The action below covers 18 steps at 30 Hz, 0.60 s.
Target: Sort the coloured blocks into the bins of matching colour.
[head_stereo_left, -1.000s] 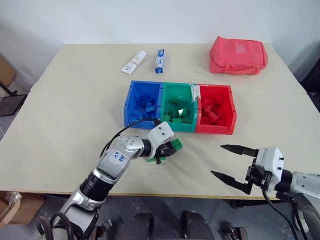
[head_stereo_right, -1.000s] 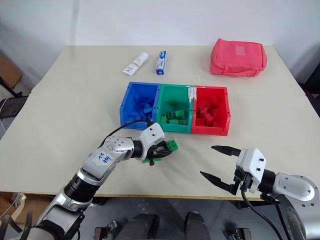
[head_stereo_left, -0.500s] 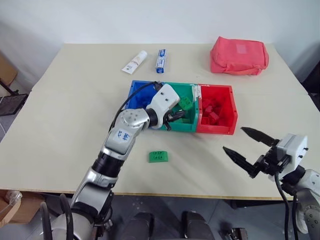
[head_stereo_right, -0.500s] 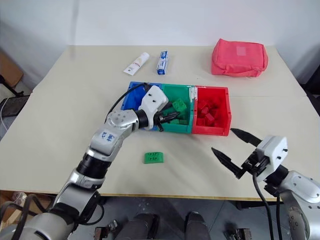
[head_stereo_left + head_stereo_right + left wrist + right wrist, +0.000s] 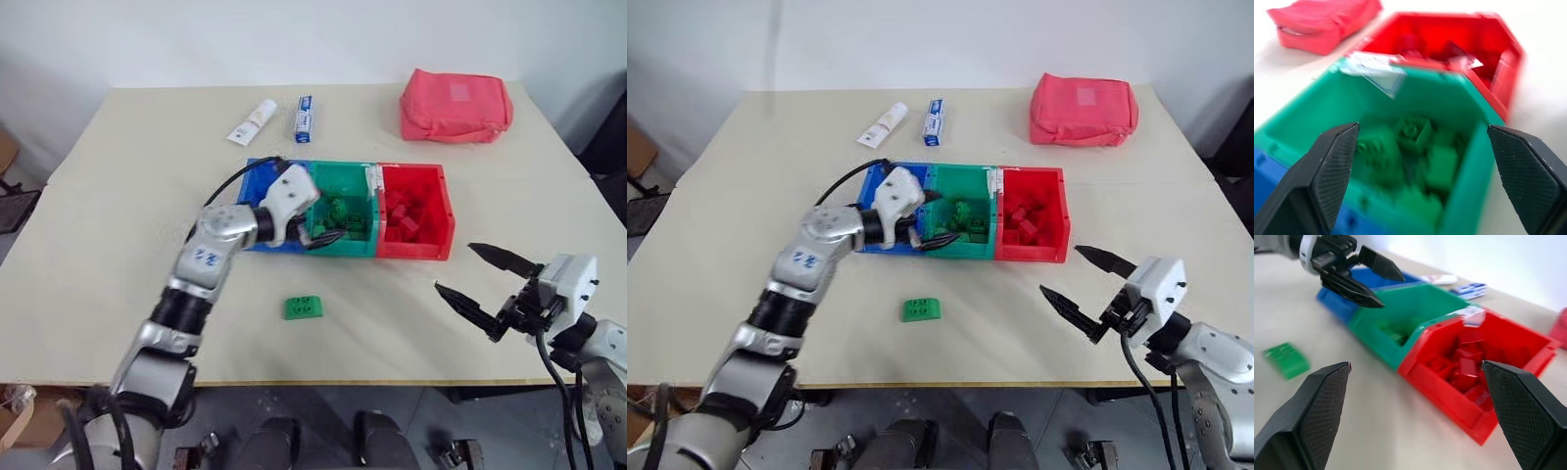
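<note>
the left gripper (image 5: pixel 328 221) hangs with its two black fingers spread wide and nothing between them, right over the near edge of the green bin (image 5: pixel 349 197), and green blocks (image 5: pixel 1415 156) lie in a heap inside just under it. the red bin (image 5: pixel 415 217) sits right beside that on one side and the blue bin (image 5: pixel 263 186) on the other, and one green block (image 5: pixel 305 307) lies on the table (image 5: pixel 118 255) nearer the robot than the gripper. the right gripper (image 5: pixel 482 282) is spread wide and empty too, over the table well apart from the bins, and past the bins lie two tubes (image 5: pixel 276 119) and a pink pouch (image 5: pixel 457 104).

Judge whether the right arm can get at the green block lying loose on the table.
Probably yes: the right gripper is open, and bare table lies between it and the green block, with nothing in the way.
</note>
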Each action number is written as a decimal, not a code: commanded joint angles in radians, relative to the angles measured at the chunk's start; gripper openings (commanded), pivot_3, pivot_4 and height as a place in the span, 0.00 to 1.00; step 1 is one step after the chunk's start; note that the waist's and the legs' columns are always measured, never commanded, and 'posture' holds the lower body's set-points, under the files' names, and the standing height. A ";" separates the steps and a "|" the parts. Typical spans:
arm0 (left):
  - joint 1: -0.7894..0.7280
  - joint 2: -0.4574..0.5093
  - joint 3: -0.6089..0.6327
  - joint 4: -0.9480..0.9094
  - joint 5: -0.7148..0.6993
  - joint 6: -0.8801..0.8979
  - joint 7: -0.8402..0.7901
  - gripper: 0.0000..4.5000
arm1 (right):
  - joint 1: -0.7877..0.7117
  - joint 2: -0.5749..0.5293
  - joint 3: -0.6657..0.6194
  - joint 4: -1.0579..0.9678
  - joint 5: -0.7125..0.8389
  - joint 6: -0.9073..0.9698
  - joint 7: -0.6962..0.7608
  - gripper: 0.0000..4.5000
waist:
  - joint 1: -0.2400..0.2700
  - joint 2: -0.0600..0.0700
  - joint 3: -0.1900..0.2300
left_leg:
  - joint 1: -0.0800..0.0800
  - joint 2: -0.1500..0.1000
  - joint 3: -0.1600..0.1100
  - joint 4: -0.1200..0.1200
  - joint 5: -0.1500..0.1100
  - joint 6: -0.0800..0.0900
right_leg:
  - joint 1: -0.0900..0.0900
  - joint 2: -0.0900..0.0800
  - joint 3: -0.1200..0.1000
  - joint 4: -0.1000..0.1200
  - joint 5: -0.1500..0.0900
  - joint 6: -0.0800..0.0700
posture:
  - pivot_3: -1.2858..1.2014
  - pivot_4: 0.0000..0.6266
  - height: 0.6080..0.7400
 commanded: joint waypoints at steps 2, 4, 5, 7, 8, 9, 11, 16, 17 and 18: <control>0.175 0.135 0.175 -0.149 -0.196 -0.075 -0.207 0.95 | -0.050 -0.050 0.079 -0.019 -0.007 0.001 0.083 1.00 | -0.008 0.000 0.000 | 0.000 0.000 -0.001 0.000 0.000 0.000 | 0.000 0.000 0.000 0.000 0.000 -0.001 | 0.52 0.24 1.00; 0.317 0.240 0.241 -0.170 -0.218 -0.072 -0.276 0.95 | -0.089 -0.060 0.133 -0.005 -0.039 -0.030 0.124 1.00 | -0.018 0.001 0.000 | 0.000 0.001 -0.001 0.000 0.000 -0.001 | 0.000 -0.001 0.000 0.000 0.000 -0.001 | 0.52 0.24 1.00; 0.362 0.267 0.274 -0.171 -0.231 -0.075 -0.283 0.95 | -0.106 -0.062 0.151 0.003 -0.052 -0.044 0.138 1.00 | -0.019 0.001 0.000 | 0.001 0.001 0.000 -0.002 -0.001 0.000 | 0.000 0.000 0.001 0.000 0.000 -0.001 | 0.52 0.24 1.00; 0.413 0.287 0.341 -0.149 -0.261 -0.069 -0.258 0.95 | -0.135 -0.061 0.169 0.019 -0.053 -0.048 0.155 1.00 | -0.012 0.000 0.000 | 0.002 0.001 0.000 -0.002 -0.001 0.000 | 0.000 0.000 0.002 -0.001 -0.001 -0.001 | 0.52 0.24 1.00; 0.437 0.298 0.375 -0.112 -0.268 -0.086 -0.262 0.98 | -0.146 -0.066 0.178 0.024 -0.050 -0.041 0.167 1.00 | -0.003 0.000 0.000 | 0.001 0.001 0.000 -0.001 -0.001 0.000 | 0.000 0.000 0.002 -0.002 -0.001 -0.001 | 0.52 0.24 1.00; 0.460 0.314 0.396 -0.082 -0.259 -0.109 -0.266 0.98 | -0.154 -0.072 0.187 0.031 -0.051 -0.040 0.180 1.00 | 0.005 0.000 0.000 | 0.000 0.000 -0.003 0.001 -0.001 0.000 | 0.001 -0.001 0.001 -0.004 -0.001 -0.001 | 0.52 0.24 1.00; 0.497 0.339 0.414 -0.053 -0.246 -0.142 -0.282 0.98 | -0.164 -0.082 0.199 0.048 -0.057 -0.040 0.206 1.00 | 0.014 0.000 0.000 | 0.001 0.000 -0.003 0.002 -0.001 0.001 | 0.002 -0.001 0.001 -0.005 0.000 -0.001 | 0.52 0.24 1.00; 0.534 0.378 0.389 -0.056 -0.236 -0.197 -0.343 0.98 | -0.164 -0.101 0.211 0.105 -0.075 -0.052 0.255 1.00 | 0.017 0.000 0.000 | 0.000 -0.001 -0.003 0.002 -0.002 0.002 | 0.004 -0.002 0.001 -0.007 0.000 -0.001 | 0.52 0.24 1.00; 0.531 0.380 0.370 -0.075 -0.229 -0.214 -0.358 0.98 | -0.162 -0.101 0.207 0.119 -0.077 -0.056 0.259 1.00 | 0.014 0.000 0.000 | 0.000 -0.001 -0.003 0.002 -0.003 0.002 | 0.003 -0.001 0.001 -0.007 0.000 -0.001 | 0.52 0.24 1.00; 0.521 0.378 0.341 -0.100 -0.212 -0.225 -0.360 0.98 | -0.154 -0.106 0.201 0.128 -0.081 -0.059 0.265 1.00 | 0.012 0.000 0.000 | 0.000 0.000 -0.003 0.002 -0.003 0.002 | 0.003 -0.001 0.001 -0.007 0.000 -0.001 | 0.52 0.24 1.00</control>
